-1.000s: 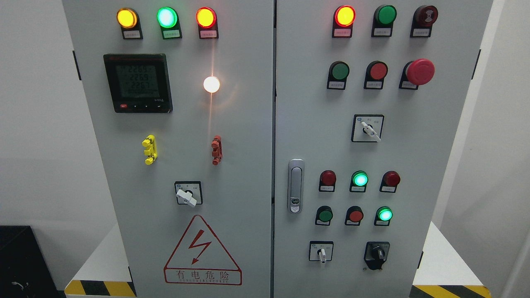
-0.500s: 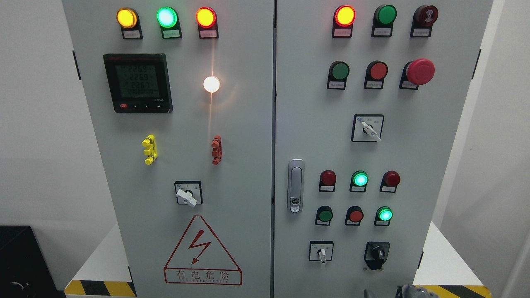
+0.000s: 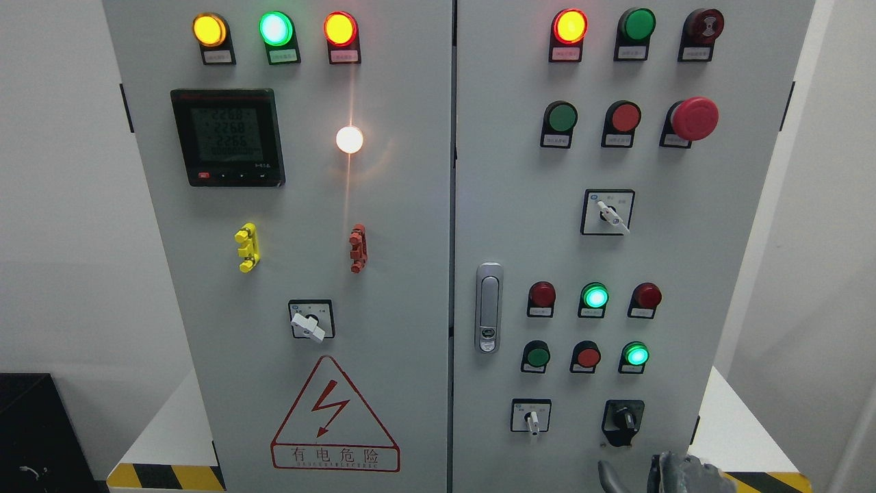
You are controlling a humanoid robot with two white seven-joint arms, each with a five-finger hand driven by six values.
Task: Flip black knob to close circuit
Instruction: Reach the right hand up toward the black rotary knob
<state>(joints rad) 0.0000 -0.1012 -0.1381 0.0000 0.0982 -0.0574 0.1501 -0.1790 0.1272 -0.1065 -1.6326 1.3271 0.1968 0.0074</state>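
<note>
The main risk, as I judge it, is a mis-aimed reach: the black knob [image 3: 623,418] sits low on the cabinet's right door [image 3: 657,246], just above the right hand [image 3: 674,474], and a white-handled selector switch [image 3: 531,419] lies up and to the left of the hand on the same row. A drift leftward could catch that switch instead, and a grip that lands off-centre on the small knob could slip without turning it, leaving the circuit open. Only the top of the hand shows at the bottom edge, directly below the knob and apart from it, with one dark finger [image 3: 606,476] raised to its left; whether the fingers are spread or curled cannot be told. The left arm is out of view.
</note>
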